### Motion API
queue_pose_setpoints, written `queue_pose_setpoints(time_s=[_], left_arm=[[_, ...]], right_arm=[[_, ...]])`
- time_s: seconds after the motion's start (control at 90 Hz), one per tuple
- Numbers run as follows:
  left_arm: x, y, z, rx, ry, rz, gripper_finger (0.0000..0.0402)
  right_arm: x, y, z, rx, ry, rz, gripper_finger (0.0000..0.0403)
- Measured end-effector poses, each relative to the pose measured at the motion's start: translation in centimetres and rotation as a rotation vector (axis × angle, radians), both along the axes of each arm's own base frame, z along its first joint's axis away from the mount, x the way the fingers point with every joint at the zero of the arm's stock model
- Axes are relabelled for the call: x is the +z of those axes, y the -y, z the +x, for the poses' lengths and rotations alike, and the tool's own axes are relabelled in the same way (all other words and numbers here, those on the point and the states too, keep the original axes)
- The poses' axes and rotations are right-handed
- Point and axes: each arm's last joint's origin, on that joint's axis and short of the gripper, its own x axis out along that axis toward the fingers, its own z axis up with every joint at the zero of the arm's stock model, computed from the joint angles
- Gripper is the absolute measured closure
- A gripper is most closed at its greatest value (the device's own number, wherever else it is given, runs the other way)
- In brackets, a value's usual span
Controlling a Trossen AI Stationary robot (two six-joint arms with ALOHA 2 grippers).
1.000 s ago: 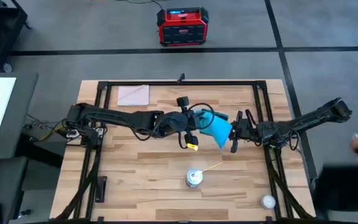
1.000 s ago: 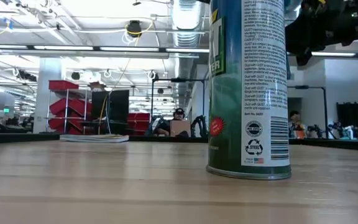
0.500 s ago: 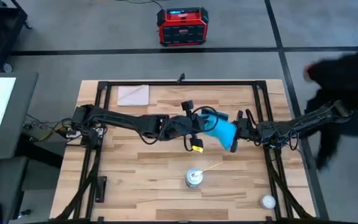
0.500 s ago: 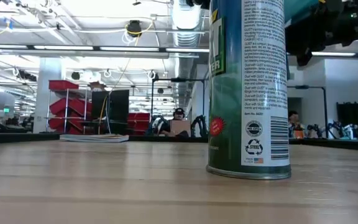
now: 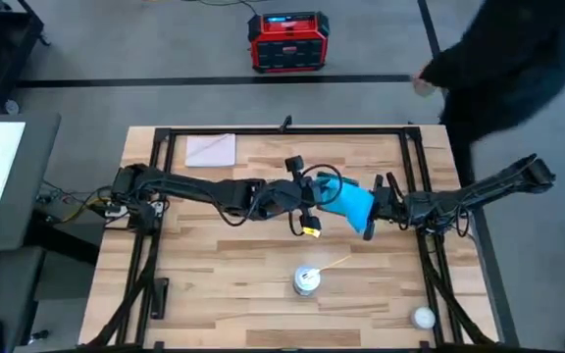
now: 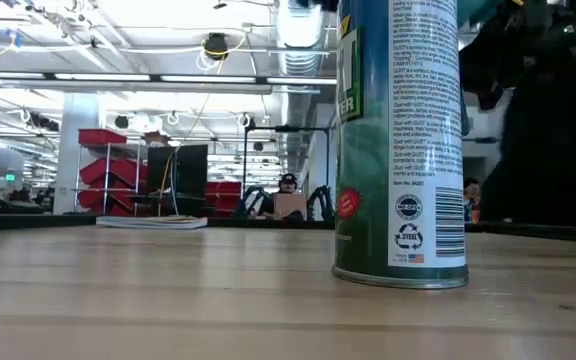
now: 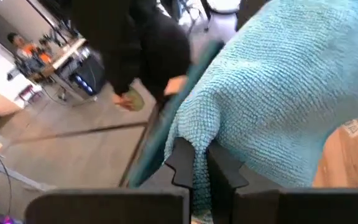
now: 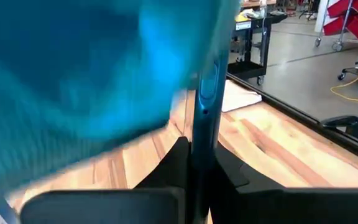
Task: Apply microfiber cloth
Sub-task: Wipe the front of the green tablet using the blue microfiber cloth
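Can [image 6: 398, 140] label: small print, barcode, recycling mark, red round sticker; brand unreadable. Sheet [image 5: 210, 149] lies at the table's [image 5: 224, 284] 11 o'clock. Both arms reach level to mid-table. Left gripper [image 7: 197, 171] pinches the cloth [image 5: 349, 203], which drapes a thin teal slab [image 8: 205, 93] at centre. Right gripper [image 8: 191, 163] clamps that slab's edge from 3 o'clock. Person [image 5: 518, 49] at 1 o'clock, off the table.
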Motion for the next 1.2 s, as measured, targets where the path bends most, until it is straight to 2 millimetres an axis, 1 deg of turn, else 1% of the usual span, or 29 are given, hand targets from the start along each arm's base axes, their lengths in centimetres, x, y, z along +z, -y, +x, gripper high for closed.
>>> queue_pose_setpoints(time_s=[0.167, 0.267, 0.378, 0.622, 0.767, 0.9, 1.089, 1.2], left_arm=[[-2.2, 0.1, -0.1, 0.001, 0.016, -0.04, 0.0401], [-2.5, 0.1, -0.1, -0.001, 0.019, -0.036, 0.0401], [-1.7, 0.0, 0.1, -0.012, 0.019, 0.003, 0.0401], [1.5, 0.0, 0.5, -0.039, 0.065, 0.088, 0.0401], [1.8, 0.0, 0.5, -0.038, 0.065, 0.094, 0.0401], [1.1, 0.0, 0.3, -0.024, 0.029, 0.048, 0.0401], [-1.4, 0.0, 0.2, -0.005, 0.001, -0.007, 0.0401], [-3.1, -0.1, 0.0, 0.004, 0.017, -0.034, 0.0401]], right_arm=[[0.0, 0.0, 0.0, 0.0, 0.0, -0.005, 0.0393], [0.0, 0.0, 0.0, -0.004, 0.0, -0.003, 0.0393], [0.1, 0.0, 0.0, -0.008, 0.014, 0.005, 0.0393], [0.1, 0.0, 0.0, 0.0, 0.011, 0.014, 0.0392], [0.0, 0.0, 0.0, 0.001, 0.004, 0.012, 0.0393], [-0.1, 0.0, 0.0, 0.001, -0.007, 0.008, 0.0393], [-0.1, 0.0, 0.0, -0.009, -0.006, 0.001, 0.0393], [0.0, 0.0, 0.0, -0.015, -0.006, -0.002, 0.0393]])
